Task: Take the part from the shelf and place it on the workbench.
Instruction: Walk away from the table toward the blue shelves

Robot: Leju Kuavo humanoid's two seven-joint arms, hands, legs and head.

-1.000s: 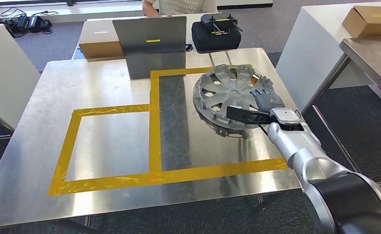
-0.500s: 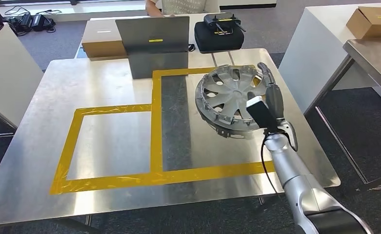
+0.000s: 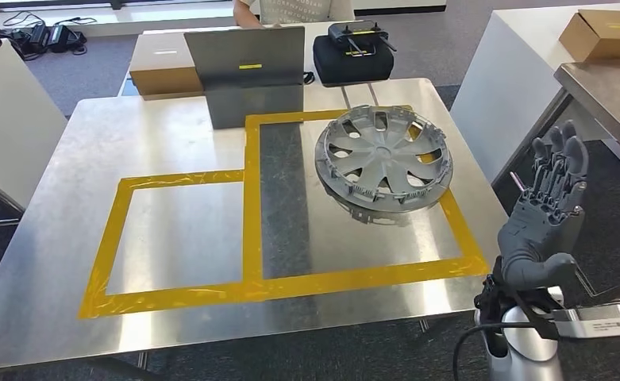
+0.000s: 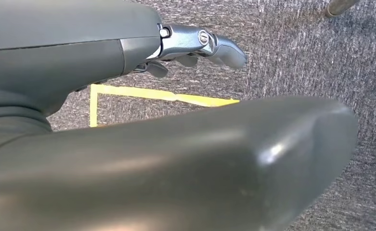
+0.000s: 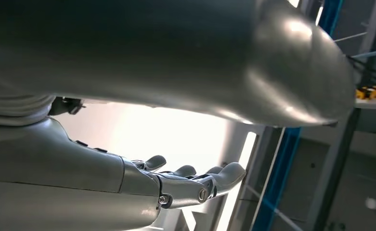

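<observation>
The part, a silver wheel cover [image 3: 383, 159], lies by itself on the steel workbench [image 3: 68, 198], inside the right-hand rectangle of yellow tape [image 3: 354, 278]. My right hand [image 3: 546, 214] is raised beyond the bench's right edge, well apart from the cover, fingers stretched upward and holding nothing. The right wrist view shows the same hand [image 5: 190, 185] with straight, empty fingers. My left hand [image 4: 195, 45] hangs over grey carpet, its fingers loose and empty.
At the bench's far edge a grey metal panel [image 3: 247, 71] stands upright, with a cardboard box [image 3: 163, 75] and a black case [image 3: 352, 55] behind it. A person [image 3: 290, 9] sits at the back. A second taped square [image 3: 171, 238] lies at the left. Another table [image 3: 608, 87] stands at the right.
My right hand has let go of the wheel cover's rim and drawn back to the right, off the bench, turning its fingers upward. The cover now rests on the bench alone.
</observation>
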